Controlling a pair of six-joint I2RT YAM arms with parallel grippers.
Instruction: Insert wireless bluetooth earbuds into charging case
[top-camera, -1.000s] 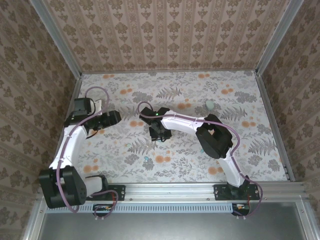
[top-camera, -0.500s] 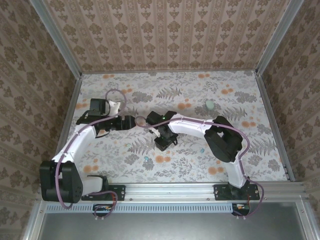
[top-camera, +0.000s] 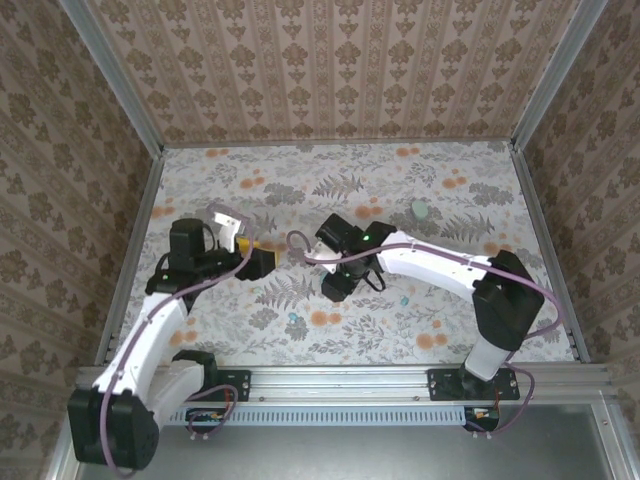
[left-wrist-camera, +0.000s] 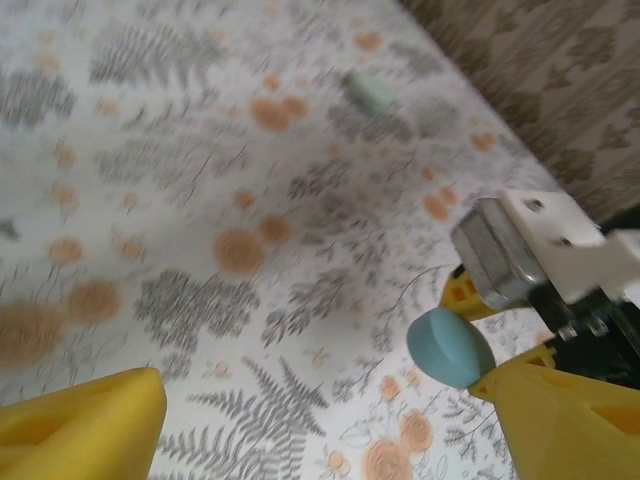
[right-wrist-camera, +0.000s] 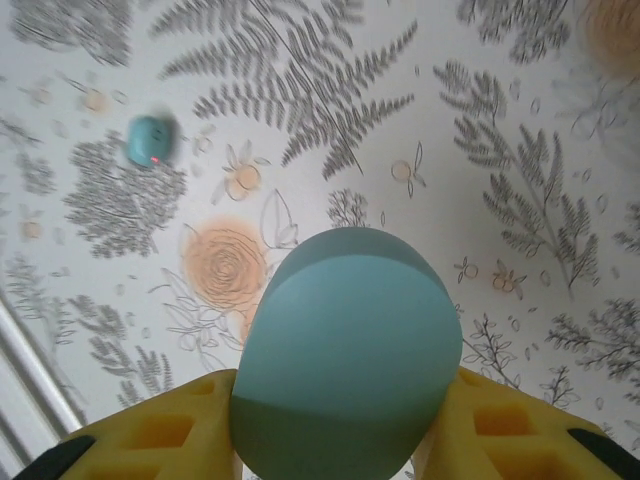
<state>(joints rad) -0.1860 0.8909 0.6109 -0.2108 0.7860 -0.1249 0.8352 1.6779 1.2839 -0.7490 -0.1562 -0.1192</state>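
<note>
Right wrist view shows your right gripper (right-wrist-camera: 340, 420) pinching the shut charging case (right-wrist-camera: 350, 340) above the table (right-wrist-camera: 500, 150), an earbud (right-wrist-camera: 151, 141) lying loose nearby, and the left wrist view shows the left gripper (left-wrist-camera: 320, 420) spread empty, so the next move likely calls for opening the lid.

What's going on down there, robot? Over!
Left gripper open, empty. Right gripper shut on light blue oval plastic charging case. One tiny teal plastic earbud loose on floral table.

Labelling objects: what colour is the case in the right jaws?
Light sky-blue charging case, clearest in right wrist view.
</note>
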